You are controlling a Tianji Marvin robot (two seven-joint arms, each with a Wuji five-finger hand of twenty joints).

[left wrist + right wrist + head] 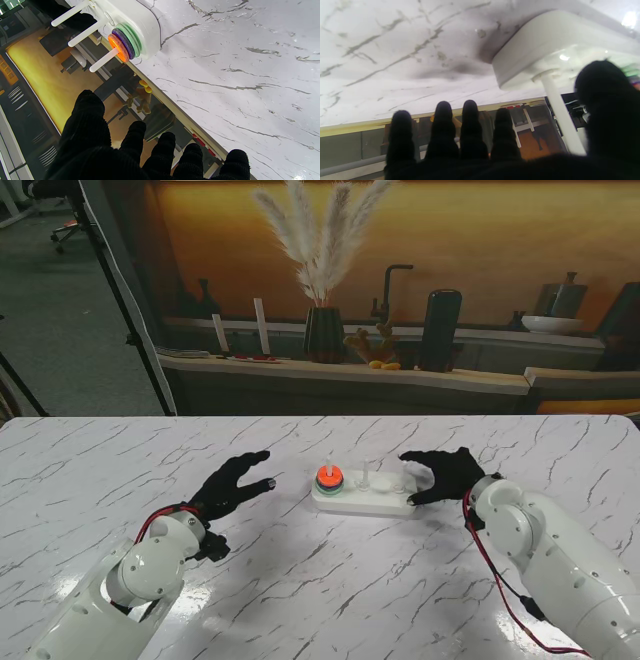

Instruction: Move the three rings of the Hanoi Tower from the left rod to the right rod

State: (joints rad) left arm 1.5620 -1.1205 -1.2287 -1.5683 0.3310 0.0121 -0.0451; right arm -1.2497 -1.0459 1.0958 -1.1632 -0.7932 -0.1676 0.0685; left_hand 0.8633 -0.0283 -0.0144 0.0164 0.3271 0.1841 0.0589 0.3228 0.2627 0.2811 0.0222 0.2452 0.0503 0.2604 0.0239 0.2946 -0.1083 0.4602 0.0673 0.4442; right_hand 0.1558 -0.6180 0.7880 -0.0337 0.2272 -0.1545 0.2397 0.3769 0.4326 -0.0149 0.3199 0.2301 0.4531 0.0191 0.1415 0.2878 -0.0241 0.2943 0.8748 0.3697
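Observation:
A white Hanoi base [365, 501] lies mid-table with three white rods. All three rings [329, 478] are stacked on its left rod: orange on top, purple under it, green lowest [123, 43]. The middle rod [365, 473] and right rod [560, 110] are bare. My left hand [232, 483], in a black glove, hovers open to the left of the base, fingers spread toward the rings, holding nothing. At the base's right end my right hand [446, 472] is open, thumb and fingers reaching around that end; contact cannot be told.
The marble table [320, 580] stretches wide around the base. Behind its far edge runs a ledge with a dark vase of pampas grass [322, 330], a black cylinder [440, 330] and small items. A tripod leg [130, 310] stands at the far left.

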